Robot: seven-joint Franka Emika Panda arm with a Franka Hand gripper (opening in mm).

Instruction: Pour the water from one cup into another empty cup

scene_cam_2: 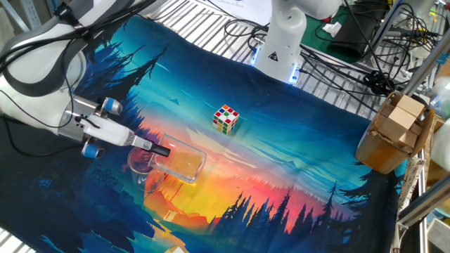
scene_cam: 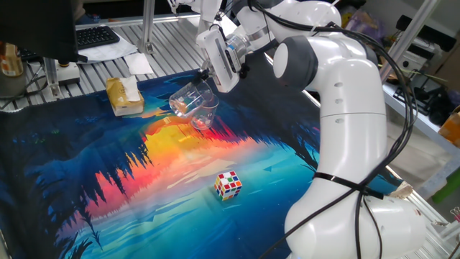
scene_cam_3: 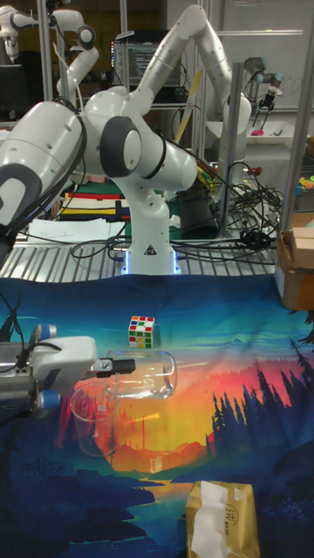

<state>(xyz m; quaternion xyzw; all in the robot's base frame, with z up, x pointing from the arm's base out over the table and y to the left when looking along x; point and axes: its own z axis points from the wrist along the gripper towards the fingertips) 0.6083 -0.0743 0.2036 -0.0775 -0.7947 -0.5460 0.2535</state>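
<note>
The gripper is turned sideways, its fingers clamped together.

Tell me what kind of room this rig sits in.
Most likely a robotics lab: other robot arms stand behind the table, loose cables run over the slatted metal bench, and a keyboard sits nearby.

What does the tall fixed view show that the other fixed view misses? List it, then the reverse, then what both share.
Only the tall fixed view shows most of the tissue pack, at the cloth's near edge, and more robot arms behind the table. Only the other fixed view shows all of the cardboard boxes stacked at the cloth's right edge. Both show the tool holding a tipped glass cup over a second cup, and the Rubik's cube.
</note>
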